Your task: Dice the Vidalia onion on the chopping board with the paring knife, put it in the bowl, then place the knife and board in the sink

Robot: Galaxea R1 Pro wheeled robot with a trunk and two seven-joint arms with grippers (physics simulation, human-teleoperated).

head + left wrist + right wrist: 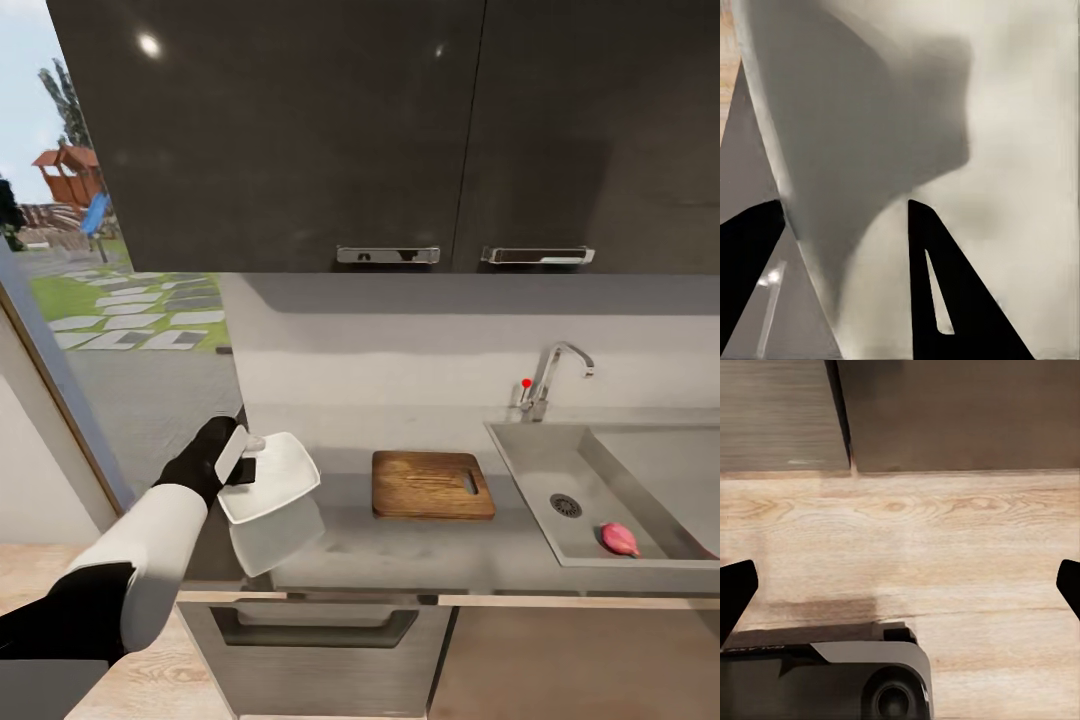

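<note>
Left gripper [243, 455] pinching rim of the bowl [280, 478], held tilted above the left end of the countertop [400, 550]; board [432, 484] lies beyond it to the right, onion [620, 539] farther right in the sink [540, 470]; right gripper [900, 585] spread wide over floor [945, 532].

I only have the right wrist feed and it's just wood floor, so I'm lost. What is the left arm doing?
Observer: The left gripper is shut on the rim of the bowl, holding it tilted at the left end of the countertop.
Operator: Where's the onion?
Observer: The Vidalia onion lies in the sink, near its front wall. The chopping board lies flat between bowl and sink.
</note>
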